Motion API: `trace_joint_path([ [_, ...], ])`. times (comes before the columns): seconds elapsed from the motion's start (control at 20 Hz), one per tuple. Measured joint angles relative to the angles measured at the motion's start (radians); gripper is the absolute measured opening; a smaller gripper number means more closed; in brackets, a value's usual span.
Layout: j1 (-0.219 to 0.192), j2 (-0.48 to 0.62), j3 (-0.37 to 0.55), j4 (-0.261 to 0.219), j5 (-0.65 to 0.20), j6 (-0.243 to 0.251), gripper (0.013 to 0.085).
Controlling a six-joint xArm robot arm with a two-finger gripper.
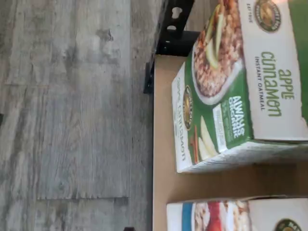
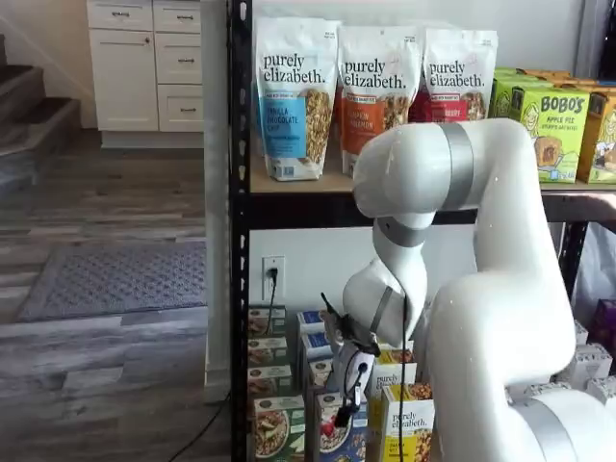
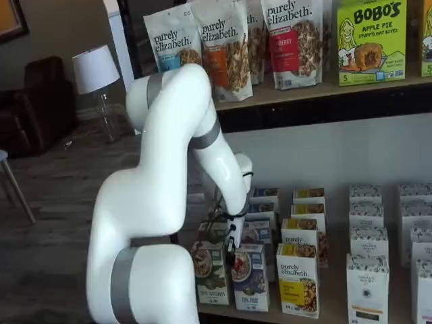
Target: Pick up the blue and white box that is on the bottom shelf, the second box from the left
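Observation:
The blue and white box (image 3: 250,278) stands upright at the front of the bottom shelf (image 3: 335,312), between a green carton (image 3: 209,271) and a yellow "purely elizabeth" carton (image 3: 298,278). It also shows in a shelf view (image 2: 336,435), and its edge shows in the wrist view (image 1: 226,214). My gripper (image 3: 232,244) hangs at the end of the white arm, just above and in front of the box's top left corner. It holds nothing, with its jaws at their widest. Its black fingers (image 2: 347,380) are seen side-on with a cable beside them.
A green apple cinnamon oatmeal carton (image 1: 240,82) fills the upper right of the wrist view on the tan shelf board (image 1: 163,144), beside the black rack post (image 1: 173,24). Rows of small cartons (image 3: 368,236) stand behind and to the right. Granola bags (image 2: 294,96) sit on the upper board. Grey wood floor (image 1: 72,120) lies beside the rack.

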Motion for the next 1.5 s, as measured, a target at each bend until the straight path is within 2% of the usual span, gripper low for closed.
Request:
trace_joint_path([
  [0.15, -0.005, 0.014, -0.024, -0.009, -0.001, 0.006, 0.0850],
  [0.65, -0.021, 0.077, -0.113, -0.091, 0.018, 0.070, 0.0850],
  [1.5, -0.031, 0.178, -0.236, -0.180, 0.035, 0.144, 0.0850],
])
